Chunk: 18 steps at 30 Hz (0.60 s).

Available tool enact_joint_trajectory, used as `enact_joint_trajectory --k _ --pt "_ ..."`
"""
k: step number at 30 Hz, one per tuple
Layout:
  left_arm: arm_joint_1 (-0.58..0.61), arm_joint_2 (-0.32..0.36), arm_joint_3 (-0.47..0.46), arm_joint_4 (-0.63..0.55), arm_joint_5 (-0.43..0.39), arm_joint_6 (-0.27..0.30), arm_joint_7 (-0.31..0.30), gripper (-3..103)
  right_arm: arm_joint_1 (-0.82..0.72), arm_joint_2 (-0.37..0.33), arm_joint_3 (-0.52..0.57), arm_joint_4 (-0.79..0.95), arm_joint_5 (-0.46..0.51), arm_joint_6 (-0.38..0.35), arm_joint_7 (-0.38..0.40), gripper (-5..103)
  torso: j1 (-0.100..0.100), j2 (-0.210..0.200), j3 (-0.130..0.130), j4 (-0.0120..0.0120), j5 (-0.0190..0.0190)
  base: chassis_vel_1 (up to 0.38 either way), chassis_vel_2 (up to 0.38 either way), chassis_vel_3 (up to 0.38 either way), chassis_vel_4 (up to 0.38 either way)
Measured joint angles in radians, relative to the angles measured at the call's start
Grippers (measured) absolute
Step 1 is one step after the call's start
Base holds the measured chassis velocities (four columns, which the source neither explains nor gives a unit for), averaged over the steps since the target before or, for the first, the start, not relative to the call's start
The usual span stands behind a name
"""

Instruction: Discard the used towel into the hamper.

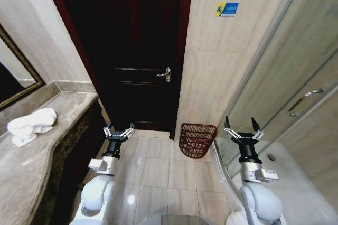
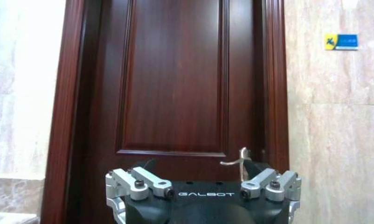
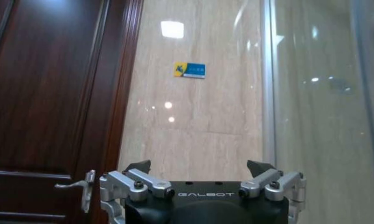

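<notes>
So nothing had really kicked off at this point. The towel (image 1: 31,124), a white rolled-up bundle, sat on the marble worktop (image 1: 37,167) off to the robot's left, under the mirror (image 1: 16,74). The hamper (image 1: 197,140) was on the tile floor by the wall, just right of the dark wooden door (image 1: 137,50), standing upright with its mouth facing up.

Both arms were held low in front of the robot. The left gripper (image 1: 118,133) was spread wide with nothing in it, pointing at the door; the right gripper (image 1: 243,130) was equally wide open and empty, next to the glass shower screen (image 1: 285,93).

Looked like the very first step: going for the towel. Next move probably needed a turn toward the worktop so the left gripper could reach the bundle and close on it. The hamper's upright stance might make the drop easier.
</notes>
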State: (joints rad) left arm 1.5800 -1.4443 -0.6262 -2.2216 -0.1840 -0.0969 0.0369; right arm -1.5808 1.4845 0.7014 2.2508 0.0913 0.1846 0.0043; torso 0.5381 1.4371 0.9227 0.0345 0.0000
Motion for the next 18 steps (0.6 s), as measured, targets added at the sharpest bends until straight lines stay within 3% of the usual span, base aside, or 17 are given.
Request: enact_joint_trajectory --k 10,18 --pt "0.0 0.0 0.0 0.0 0.0 0.0 0.0 97 0.0 0.0 0.0 0.0 0.0 0.0 0.0 100 0.001 0.0 0.0 0.0002 0.0002 -0.237 0.252 0.235 -0.253" --pt "0.0 0.0 0.0 0.0 0.0 0.0 0.0 97 0.001 0.0 0.0 0.0 0.0 0.0 0.0 100 0.0 0.0 0.0 0.0005 -0.0001 -0.107 0.144 0.077 -0.036"
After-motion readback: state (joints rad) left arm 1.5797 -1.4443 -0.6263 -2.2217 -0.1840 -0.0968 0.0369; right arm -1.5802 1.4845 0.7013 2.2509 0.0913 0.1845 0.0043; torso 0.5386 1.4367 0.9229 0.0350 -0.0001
